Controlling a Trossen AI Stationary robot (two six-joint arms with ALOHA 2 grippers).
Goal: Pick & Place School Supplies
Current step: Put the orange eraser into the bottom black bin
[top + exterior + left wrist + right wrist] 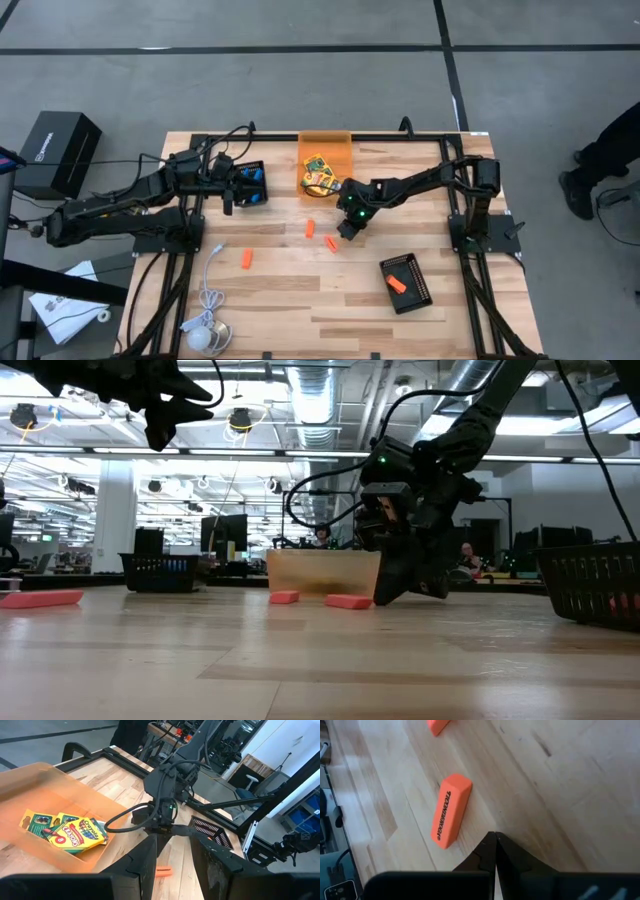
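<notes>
Crayon boxes (318, 178) (65, 831) lie in the orange bin (325, 145). Three orange erasers lie flat on the table (310, 229) (331, 243) (246, 259); another (397, 285) sits in the black tray (408, 282). My right gripper (347, 231) (492, 839) is shut, pointing down with its tips at the table right beside one eraser (450, 811) (348, 601), a small gap between them. My left gripper (233, 193) (172, 837) is open and hovers high by a second black tray (252, 185) that holds blue items.
A white cable with a round puck (205, 330) lies at the near left corner. The arms' black base frames run along the table's left and right edges. A black box (58, 150) and papers lie on the floor to the left. A person's legs (600, 160) show at right.
</notes>
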